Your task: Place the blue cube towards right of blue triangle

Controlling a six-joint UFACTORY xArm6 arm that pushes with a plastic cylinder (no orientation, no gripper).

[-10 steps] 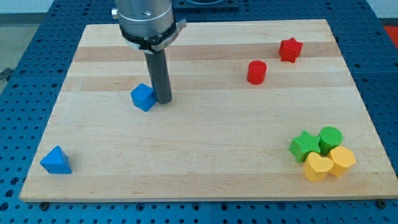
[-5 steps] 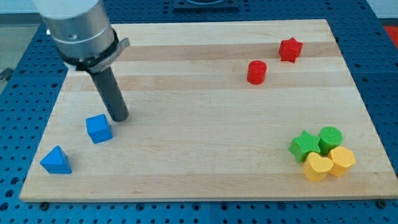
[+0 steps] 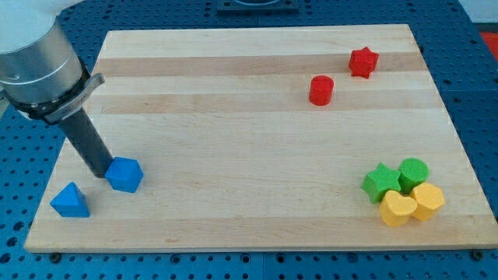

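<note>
The blue cube (image 3: 124,174) lies near the board's lower left. The blue triangle (image 3: 70,201) lies to its lower left, close to the board's bottom-left corner, with a small gap between them. My tip (image 3: 101,173) rests on the board right at the cube's left side, touching or nearly touching it, and above and right of the triangle. The rod slants up to the view's left.
A red cylinder (image 3: 320,90) and a red star (image 3: 362,61) lie at the upper right. A green star (image 3: 380,182), a green cylinder (image 3: 413,172), a yellow heart (image 3: 397,209) and a yellow hexagonal block (image 3: 427,201) cluster at the lower right. The wooden board (image 3: 257,140) sits on a blue perforated table.
The blue cube has been pushed down and left toward the triangle. My tip has swung from the cube's right side round to its left side.
</note>
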